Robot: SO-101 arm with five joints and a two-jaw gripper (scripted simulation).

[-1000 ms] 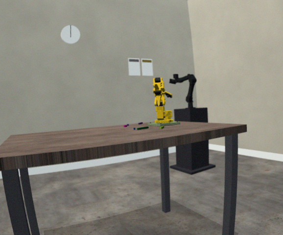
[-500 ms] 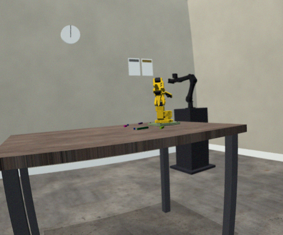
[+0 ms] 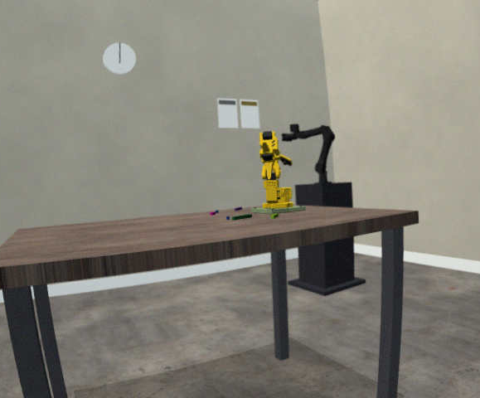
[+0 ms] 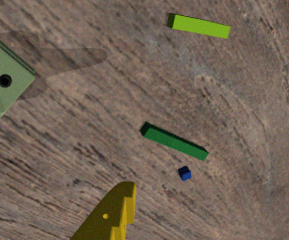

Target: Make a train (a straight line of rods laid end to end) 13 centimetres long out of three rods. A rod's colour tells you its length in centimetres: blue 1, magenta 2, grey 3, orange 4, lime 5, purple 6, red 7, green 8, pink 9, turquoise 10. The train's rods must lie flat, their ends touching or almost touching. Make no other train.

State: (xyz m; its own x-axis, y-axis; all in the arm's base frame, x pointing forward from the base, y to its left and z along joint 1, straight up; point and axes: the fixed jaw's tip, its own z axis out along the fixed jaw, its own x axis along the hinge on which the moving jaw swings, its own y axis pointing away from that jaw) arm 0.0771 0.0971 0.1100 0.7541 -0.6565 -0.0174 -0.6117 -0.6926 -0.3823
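Observation:
My yellow arm stands folded upright on its base at the far side of the table, with the gripper raised high above the top and open with nothing in it. A green rod lies flat below it, with a small blue rod close to its end but apart from it. A lime rod lies flat further off. In the exterior view the green rod, lime rod, magenta rod and a purple rod lie near the base.
The arm's light green base plate sits at the table's far edge; its corner shows in the wrist view. A black arm on a dark pedestal stands behind the table. Another small blue rod lies by the magenta one.

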